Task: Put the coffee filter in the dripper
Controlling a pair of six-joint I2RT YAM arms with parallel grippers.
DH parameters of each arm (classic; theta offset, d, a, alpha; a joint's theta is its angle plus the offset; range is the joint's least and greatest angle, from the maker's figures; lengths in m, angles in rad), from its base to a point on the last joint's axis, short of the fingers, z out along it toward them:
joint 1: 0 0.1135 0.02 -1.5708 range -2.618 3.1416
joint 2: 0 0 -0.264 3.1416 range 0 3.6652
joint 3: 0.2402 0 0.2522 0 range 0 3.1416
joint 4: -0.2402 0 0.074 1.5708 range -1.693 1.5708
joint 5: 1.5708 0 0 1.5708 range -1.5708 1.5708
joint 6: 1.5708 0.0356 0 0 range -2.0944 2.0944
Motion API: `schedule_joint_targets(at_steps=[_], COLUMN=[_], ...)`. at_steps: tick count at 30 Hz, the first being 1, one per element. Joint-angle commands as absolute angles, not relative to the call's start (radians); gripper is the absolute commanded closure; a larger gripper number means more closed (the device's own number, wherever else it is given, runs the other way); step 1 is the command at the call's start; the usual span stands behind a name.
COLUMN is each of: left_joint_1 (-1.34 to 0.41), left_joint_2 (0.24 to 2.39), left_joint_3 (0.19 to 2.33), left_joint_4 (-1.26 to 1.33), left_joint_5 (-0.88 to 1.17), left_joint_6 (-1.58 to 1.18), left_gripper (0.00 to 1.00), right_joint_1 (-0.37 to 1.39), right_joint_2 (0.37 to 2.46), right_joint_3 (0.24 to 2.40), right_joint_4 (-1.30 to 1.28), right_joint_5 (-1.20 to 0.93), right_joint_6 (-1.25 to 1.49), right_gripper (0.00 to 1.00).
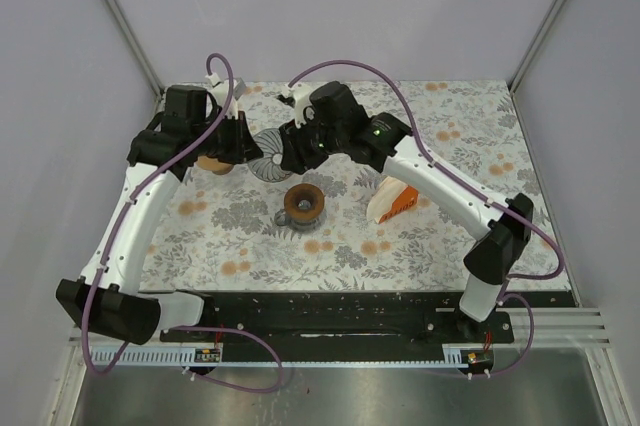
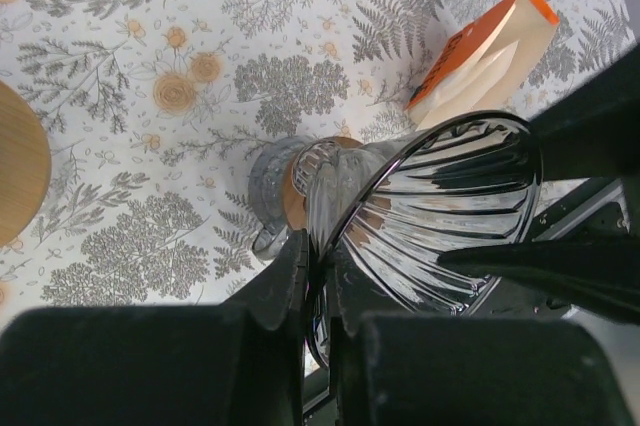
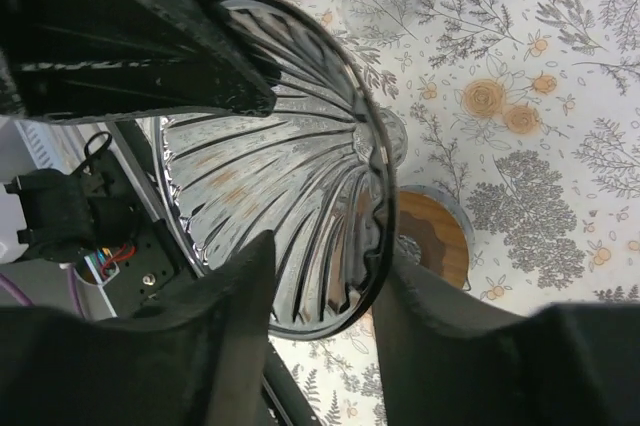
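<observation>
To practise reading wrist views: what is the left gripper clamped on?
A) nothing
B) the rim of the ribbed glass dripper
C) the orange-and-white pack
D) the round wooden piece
B: in the left wrist view the left gripper pinches the rim of the ribbed glass dripper; the orange-and-white pack lies apart.

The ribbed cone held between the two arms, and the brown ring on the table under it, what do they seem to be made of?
The ribbed cone looks like clear glass, or possibly hard clear plastic. It is glossy: its ribs catch sharp highlights and the floral tablecloth shows through. The brown ring is likely wood with a dull satin finish, going by its warm colour and faint grain-like streaks.
</observation>
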State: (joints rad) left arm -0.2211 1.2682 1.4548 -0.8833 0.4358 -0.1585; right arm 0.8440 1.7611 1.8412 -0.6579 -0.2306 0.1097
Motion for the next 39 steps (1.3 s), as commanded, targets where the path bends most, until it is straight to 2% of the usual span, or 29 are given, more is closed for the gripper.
schedule_joint_targets(at_steps=[1,3,6,7,8,9,12,14,22,30,39], left_joint_1=[-0.215,-0.215,-0.215,-0.216,-0.216,-0.215,-0.218,-0.218,-0.219,-0.271,-0.276], left_joint_2=[1.249,1.278,1.304,1.311,1.316,1.319,1.327,1.333,1.358,1.373,1.387], left_joint_3=[1.456,1.468,1.459,1.454,1.451,1.451,1.447,1.442,1.433,1.359,1.296], left_joint_4=[-0.877,-0.916,-0.943,-0.949,-0.956,-0.965,-0.979,-0.977,-0.939,-0.836,-0.75], left_joint_5=[0.459,0.44,0.468,0.475,0.483,0.485,0.494,0.503,0.551,0.492,0.506], left_joint_6=[-0.146,-0.121,-0.1,-0.095,-0.089,-0.078,-0.051,-0.04,-0.051,-0.095,-0.167], left_gripper=[1.0,1.0,1.0,1.0,1.0,0.96,0.69,0.56,0.34,0.32,0.42], right_joint_1=[0.836,0.824,0.787,0.776,0.772,0.769,0.762,0.761,0.724,0.698,0.692], right_joint_2=[1.749,1.772,1.825,1.842,1.853,1.853,1.839,1.835,1.784,1.874,1.973], right_joint_3=[1.922,1.928,1.96,1.973,1.977,1.974,1.963,1.968,1.875,1.934,2.031], right_joint_4=[-0.703,-0.713,-0.762,-0.787,-0.804,-0.817,-0.859,-0.9,-0.939,-1.022,-1.1], right_joint_5=[-0.181,-0.141,-0.141,-0.146,-0.153,-0.159,-0.184,-0.192,-0.322,-0.426,-0.46], right_joint_6=[0.137,0.143,0.172,0.176,0.181,0.186,0.189,0.19,0.241,0.242,0.219], right_gripper=[0.62,0.74,0.97,1.0,1.0,1.0,1.0,1.0,1.0,1.0,1.0])
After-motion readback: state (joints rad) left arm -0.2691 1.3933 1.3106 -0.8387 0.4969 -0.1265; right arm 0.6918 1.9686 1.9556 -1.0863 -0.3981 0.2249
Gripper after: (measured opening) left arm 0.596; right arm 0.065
